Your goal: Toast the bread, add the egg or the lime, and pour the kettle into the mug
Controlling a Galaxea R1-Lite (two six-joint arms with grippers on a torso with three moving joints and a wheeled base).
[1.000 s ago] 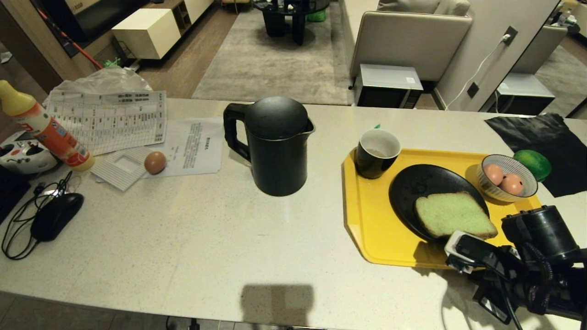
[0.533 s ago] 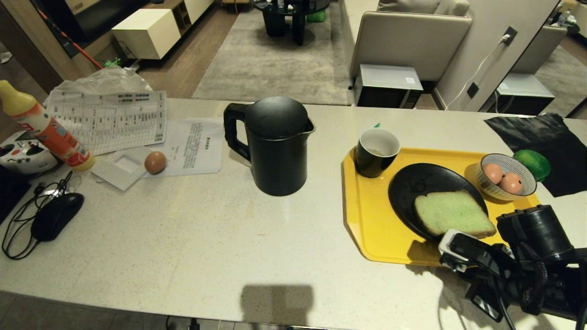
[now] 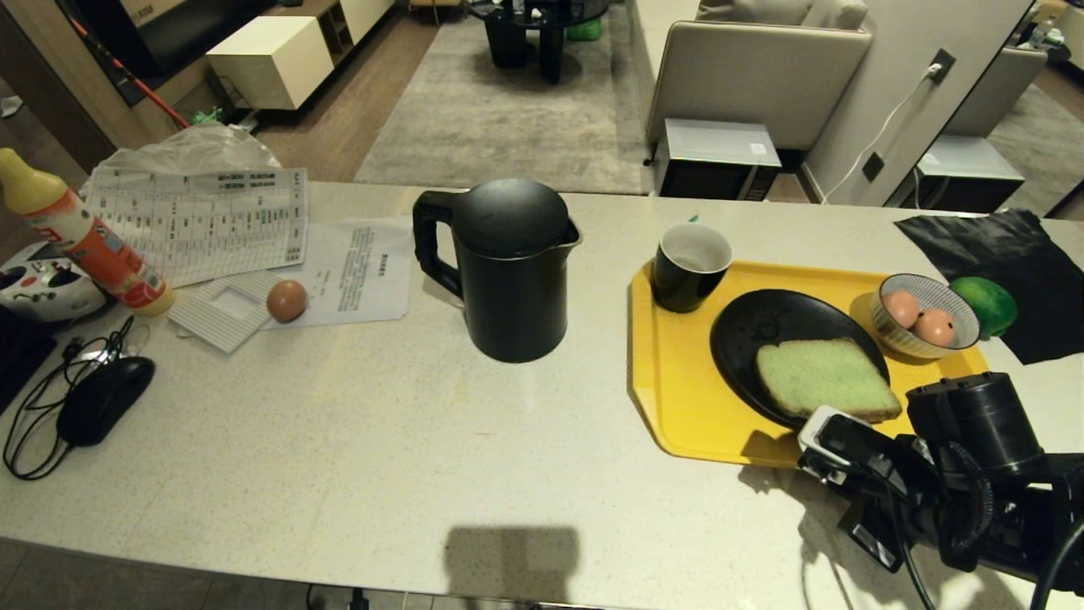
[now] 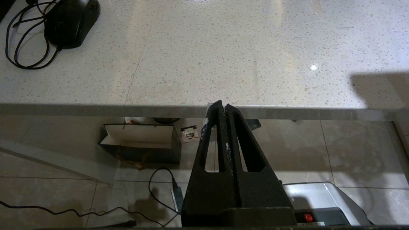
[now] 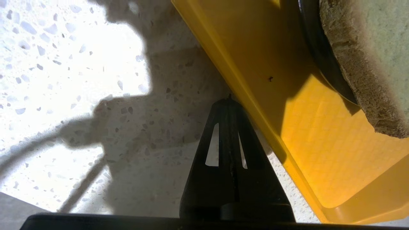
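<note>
Both grippers closed, empty | right gripper tips against yellow tray rim | left gripper below counter edge | bread on black plate

1. Bare worktop lies open between the kettle and the near edge.
2. The yellow tray with its black plate crowds the right side.
3. Papers and a bottle fill the far left.
</note>
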